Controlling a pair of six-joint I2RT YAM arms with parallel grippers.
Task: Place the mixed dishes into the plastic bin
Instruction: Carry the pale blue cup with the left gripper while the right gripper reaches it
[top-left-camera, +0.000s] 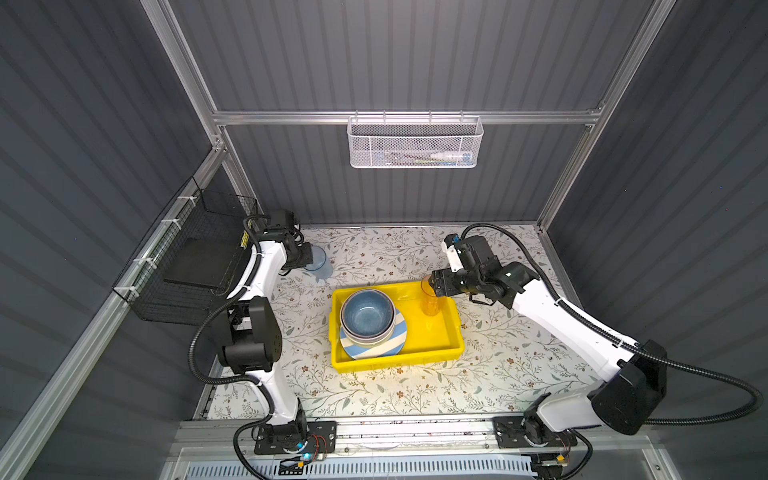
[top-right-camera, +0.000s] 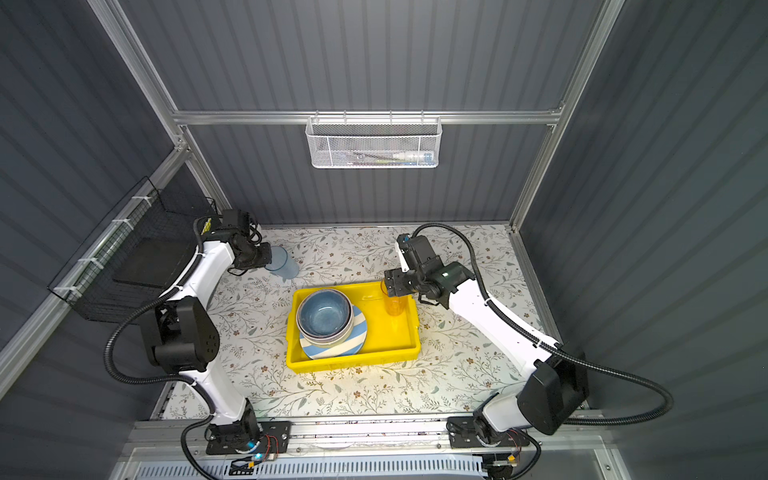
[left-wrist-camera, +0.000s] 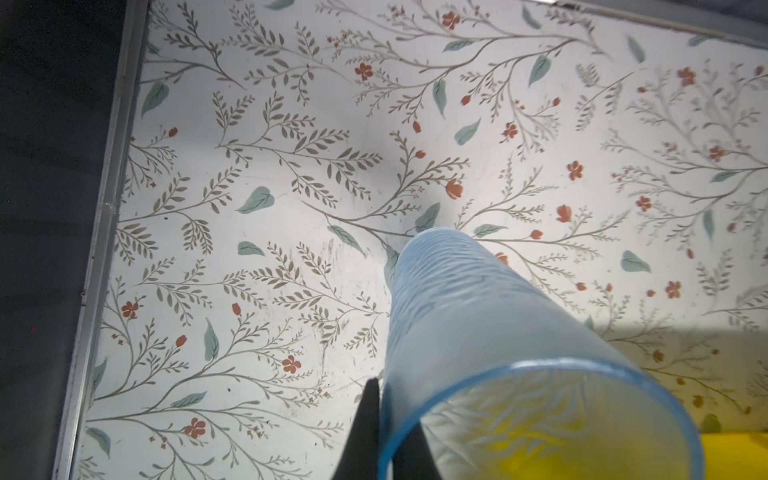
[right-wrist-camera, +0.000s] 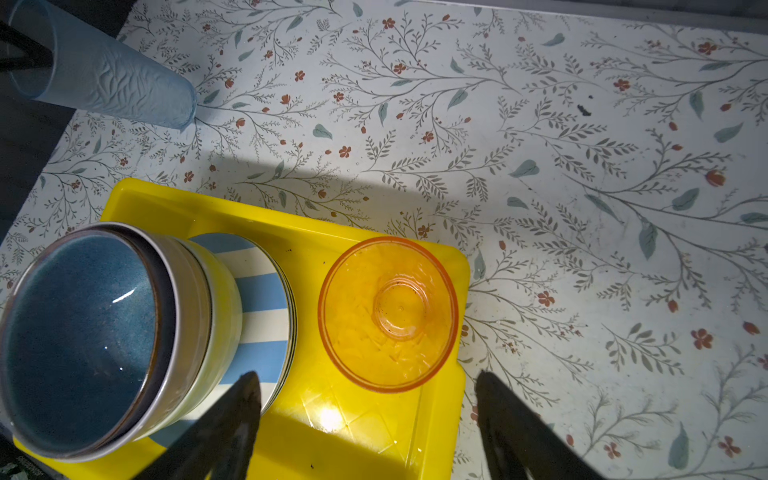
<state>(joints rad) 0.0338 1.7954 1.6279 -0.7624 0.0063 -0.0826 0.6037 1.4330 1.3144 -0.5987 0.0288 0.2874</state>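
Observation:
The yellow plastic bin sits mid-table. In it lies a blue-white striped plate with stacked bowls on it, a blue one on top. A translucent tumbler, orange against the yellow, stands upright in the bin's far right corner. My right gripper hangs open just above it, holding nothing. At the far left a blue tumbler has its base near the table. My left gripper is shut on its rim.
A white mesh basket hangs on the back wall. A black wire basket is fixed to the left wall beside the left arm. Metal frame rails edge the floral table.

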